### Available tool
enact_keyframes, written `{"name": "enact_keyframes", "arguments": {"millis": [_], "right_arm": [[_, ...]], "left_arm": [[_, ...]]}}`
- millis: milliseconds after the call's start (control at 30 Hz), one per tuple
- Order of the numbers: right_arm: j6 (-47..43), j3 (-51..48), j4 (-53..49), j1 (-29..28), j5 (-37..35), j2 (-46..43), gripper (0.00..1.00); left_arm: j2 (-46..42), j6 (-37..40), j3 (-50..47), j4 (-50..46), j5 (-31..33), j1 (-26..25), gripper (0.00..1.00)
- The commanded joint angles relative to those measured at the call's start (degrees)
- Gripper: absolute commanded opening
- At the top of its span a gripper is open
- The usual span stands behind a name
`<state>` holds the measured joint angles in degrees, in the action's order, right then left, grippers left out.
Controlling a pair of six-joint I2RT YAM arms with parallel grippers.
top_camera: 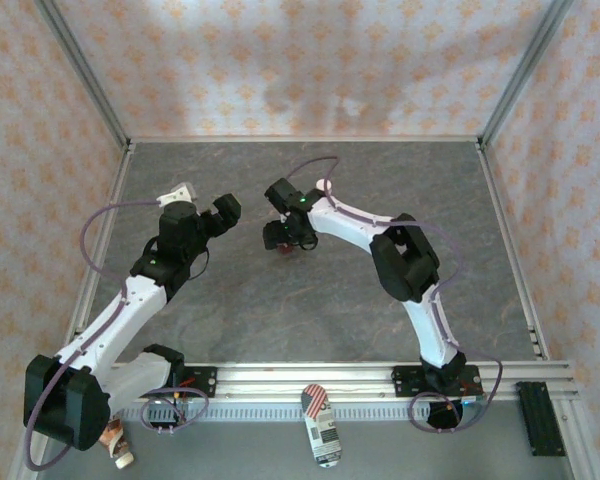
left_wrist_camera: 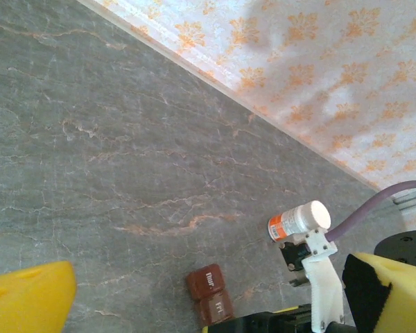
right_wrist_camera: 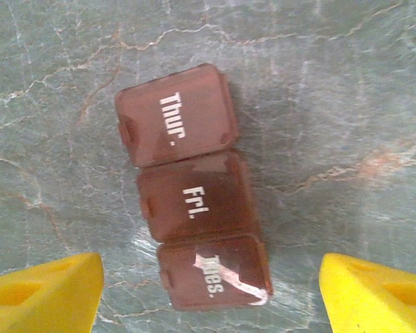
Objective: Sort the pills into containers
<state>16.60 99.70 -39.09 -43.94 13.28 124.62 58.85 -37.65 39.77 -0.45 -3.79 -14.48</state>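
Three joined boxes with closed lids make up the containers [right_wrist_camera: 194, 208]. They lie flat on the table [right_wrist_camera: 347, 104] between and just ahead of the right gripper's [right_wrist_camera: 209, 291] jaws, which stand wide apart and hold nothing. Opening a lid looks like the step in hand: the small tabs run along the edge nearer one jaw, so a fingertip should catch one tab, not two. The left gripper [left_wrist_camera: 208, 298], also wide open and empty, has the white bottle [left_wrist_camera: 299, 220] ahead of it
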Motion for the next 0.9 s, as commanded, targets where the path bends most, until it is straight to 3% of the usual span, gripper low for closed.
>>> {"name": "enact_keyframes", "arguments": {"millis": [0, 867], "right_arm": [[-1.43, -0.21, 0.33, -0.18, -3.84, -2.20, 0.81], [-7.86, 7.50, -5.16, -2.11, -8.36, 6.81, 0.63]], "left_arm": [[-1.11, 0.17, -1.05, -0.40, 0.73, 0.55, 1.00], [-0.84, 0.12, -1.87, 0.10, 1.07, 0.52, 1.00]]}}
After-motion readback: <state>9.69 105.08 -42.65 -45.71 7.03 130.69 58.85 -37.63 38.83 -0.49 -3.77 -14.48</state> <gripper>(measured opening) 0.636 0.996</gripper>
